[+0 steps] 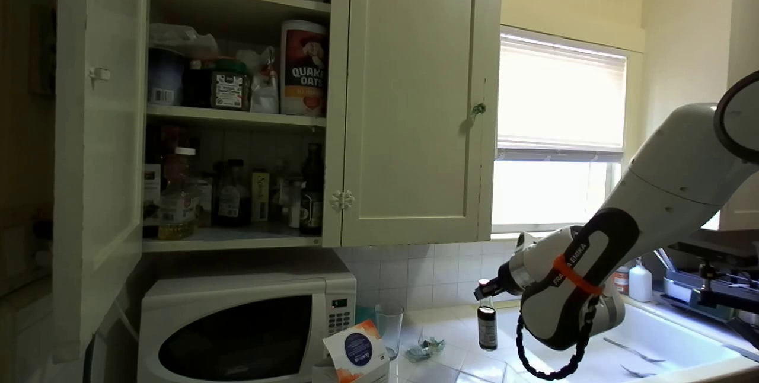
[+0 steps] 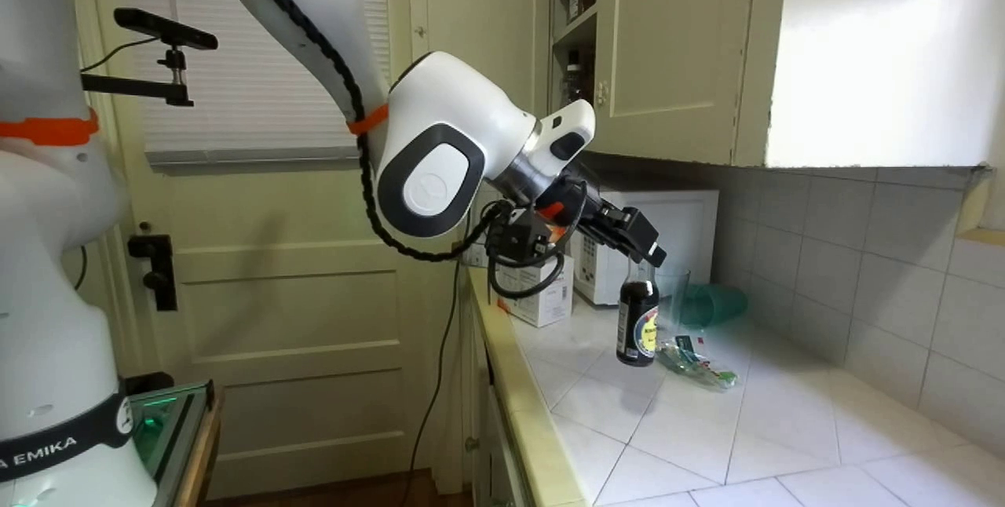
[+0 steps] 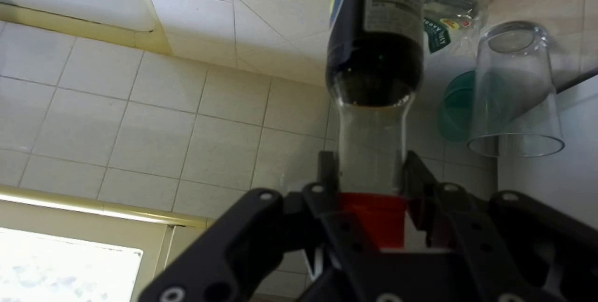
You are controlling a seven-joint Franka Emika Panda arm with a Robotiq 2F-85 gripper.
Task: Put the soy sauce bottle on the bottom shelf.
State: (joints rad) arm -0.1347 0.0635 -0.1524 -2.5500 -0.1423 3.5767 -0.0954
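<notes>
One step looks done: the grasp. The end effector (image 3: 371, 171) is narrowed to neck width and appears to hold the soy sauce bottle (image 2: 637, 322) just below its red cap (image 3: 373, 220). Bottle near upright, its base clear of the worktop (image 2: 785, 421).

Remaining, by judgement: lift higher, carry toward 10 o'clock as seen in an exterior view, set on the bottom shelf (image 1: 237, 243), release.

Surroundings, clocked from the bottle there: clear glass (image 1: 389, 326), printed box (image 1: 356, 350) and microwave (image 1: 237, 329) toward 9; plastic packet (image 1: 426, 348) between 8 and 9.

Likely obstacles: closed cupboard door (image 1: 415, 98) at 11; tall dark bottle (image 1: 311, 199) at 10, at the shelf's near end.
</notes>
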